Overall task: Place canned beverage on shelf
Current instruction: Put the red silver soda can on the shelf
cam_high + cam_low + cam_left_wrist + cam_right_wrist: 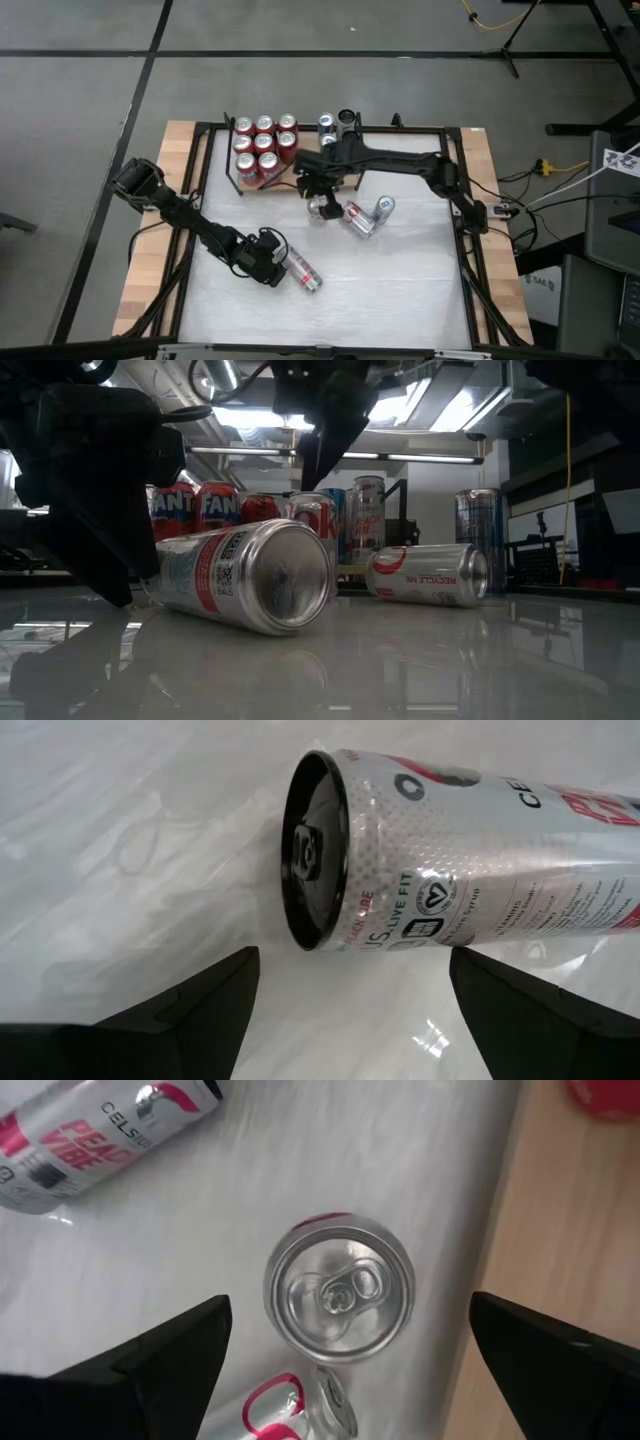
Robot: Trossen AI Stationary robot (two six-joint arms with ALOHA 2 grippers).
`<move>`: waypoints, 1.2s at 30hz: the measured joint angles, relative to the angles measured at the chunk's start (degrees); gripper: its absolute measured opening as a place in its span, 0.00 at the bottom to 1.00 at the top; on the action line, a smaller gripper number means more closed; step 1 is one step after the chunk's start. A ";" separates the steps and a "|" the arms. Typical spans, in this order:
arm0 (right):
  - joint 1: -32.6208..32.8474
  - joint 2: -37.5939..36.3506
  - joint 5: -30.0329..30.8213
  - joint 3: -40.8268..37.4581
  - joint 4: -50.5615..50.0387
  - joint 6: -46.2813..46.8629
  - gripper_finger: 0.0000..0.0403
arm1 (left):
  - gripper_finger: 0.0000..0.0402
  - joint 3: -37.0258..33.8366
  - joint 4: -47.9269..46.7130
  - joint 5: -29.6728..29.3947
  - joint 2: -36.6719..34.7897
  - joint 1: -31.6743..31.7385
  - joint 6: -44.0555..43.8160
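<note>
The left gripper is seen in the lower left of the high view with its jaws spread wide and nothing gripped; a silver can is lying on its side just in front of them, its black top end pointed at the wrist camera and framed between the two fingers, not touched as far as can be told. The right gripper is parked near the top middle, jaws fully apart too, hung right over an upright silver can that isn't clamped. Counting up: eight red cans are packed on the shelf at upper left of the table, two more upright cans sit just right of those, and four silver ones are out on the white tabletop — one upright under the right gripper, one lying and one upright just right of it, one by the left gripper. Lots of open table is left along the bottom and right side; the black frame rail runs round the edge.
</note>
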 joint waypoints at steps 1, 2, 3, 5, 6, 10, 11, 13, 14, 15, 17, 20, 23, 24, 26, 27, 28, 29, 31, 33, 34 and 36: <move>0.00 0.25 0.00 0.00 -0.01 0.00 0.99 | 0.80 0.00 0.02 0.00 0.00 0.00 0.00; 0.00 0.46 -0.02 0.00 -0.01 0.00 0.99 | 0.80 0.00 0.01 0.00 0.00 0.00 0.01; 0.00 0.57 -0.13 0.00 -0.01 0.00 0.99 | 0.80 0.00 0.01 0.00 0.00 0.00 0.02; 0.00 0.61 -1.54 0.00 -0.02 0.22 0.99 | 0.80 0.00 0.01 -0.02 0.00 0.00 0.02; 0.00 0.59 -2.33 0.00 0.03 0.28 0.99 | 0.80 0.00 0.01 -0.02 0.00 0.00 0.02; 0.00 0.58 -3.54 -0.43 0.77 0.31 0.99 | 0.80 0.00 0.00 -0.02 0.00 0.00 0.02; 0.00 0.58 -3.52 -0.73 1.02 0.31 0.99 | 0.80 0.00 0.01 -0.02 0.00 0.00 0.03; 0.00 0.58 -3.52 -1.58 1.07 0.31 0.99 | 0.80 0.00 0.00 -0.04 0.00 0.00 0.02; 0.00 0.58 -3.52 -2.27 1.39 0.31 0.99 | 0.80 0.00 0.00 -0.03 0.00 0.00 0.04; 0.07 0.57 -3.52 -3.10 2.12 0.33 0.99 | 0.80 0.00 0.00 -0.04 0.02 0.00 0.04; 0.30 0.58 -3.20 -4.58 3.35 0.37 0.99 | 0.80 0.00 0.00 -0.04 0.00 0.00 0.04; 0.33 0.61 -2.08 -5.64 4.12 0.42 0.99 | 0.80 0.00 0.00 -0.04 0.00 0.00 0.04; 0.33 0.55 -1.99 -6.71 5.54 0.39 0.99 | 0.80 0.00 0.00 -0.07 0.00 0.00 0.04; 0.33 0.60 -1.99 -6.75 5.52 0.38 0.99 | 0.80 0.00 0.00 -0.07 0.00 0.00 0.04; 0.33 0.60 -1.97 -6.73 5.59 0.27 0.99 | 0.80 0.00 0.00 -0.07 0.00 0.00 0.04; 0.33 0.56 -1.97 -6.69 5.63 -0.02 0.99 | 0.80 0.00 0.00 -0.07 0.00 0.00 0.04; 0.33 0.56 -1.97 -6.69 5.67 -0.15 0.99 | 0.80 0.00 0.00 -0.07 0.00 0.00 0.04; 0.33 0.56 -1.97 -6.69 5.74 -0.22 0.99 | 0.80 0.00 0.00 -0.07 0.01 0.00 0.04; 0.33 0.56 -1.97 -6.69 6.48 -0.24 0.99 | 0.80 0.00 0.00 -0.07 0.00 0.00 0.04; 0.33 0.56 -1.95 -6.69 6.69 -0.24 0.99 | 0.80 0.00 0.00 -0.07 0.00 0.00 0.04; 0.33 0.56 -1.85 -6.69 6.68 -0.24 0.99 | 0.80 0.00 0.00 -0.07 0.00 0.00 0.04; 0.37 0.56 -0.44 -6.69 6.65 -0.28 0.99 | 0.80 0.00 0.00 -0.07 0.00 0.00 0.04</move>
